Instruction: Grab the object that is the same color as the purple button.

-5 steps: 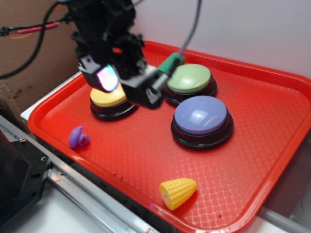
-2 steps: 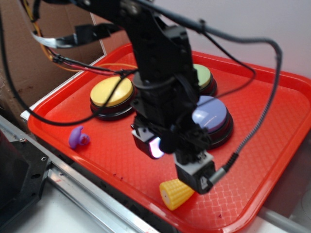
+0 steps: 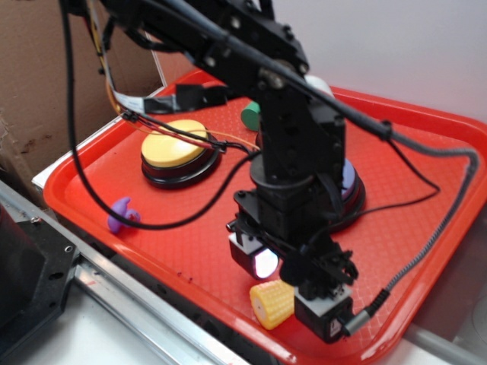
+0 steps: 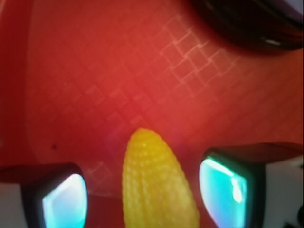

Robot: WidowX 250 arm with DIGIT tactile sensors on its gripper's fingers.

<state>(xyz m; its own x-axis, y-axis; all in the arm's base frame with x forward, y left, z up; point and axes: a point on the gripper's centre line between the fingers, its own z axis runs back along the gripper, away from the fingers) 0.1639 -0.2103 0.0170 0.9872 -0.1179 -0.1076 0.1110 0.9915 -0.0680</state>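
Far left of the fingers point(image 4: 64, 199), the purple toy point(image 3: 122, 215) lies on the red tray point(image 3: 426, 182) near cardboard point(image 3: 38, 76). The gripper point(image 4: 142, 190) stands spread, fingers flanking the yellow corn cob point(image 4: 154, 183) without gripping. The purple button point(image 3: 348, 181) sits behind, right.

We read this as robot lab test bench, not home. Red plastic tray point(image 3: 426, 190) holds toy props: push button with yellow cap point(image 3: 176, 149), toy corn cob point(image 3: 272, 303). Black robot arm point(image 3: 293, 160) trails loose cables point(image 3: 106, 137). Metal rail point(image 3: 129, 300) edges desk. Cardboard sheet point(image 3: 34, 84) and plain white wall point(image 3: 403, 46) serve as backdrop.
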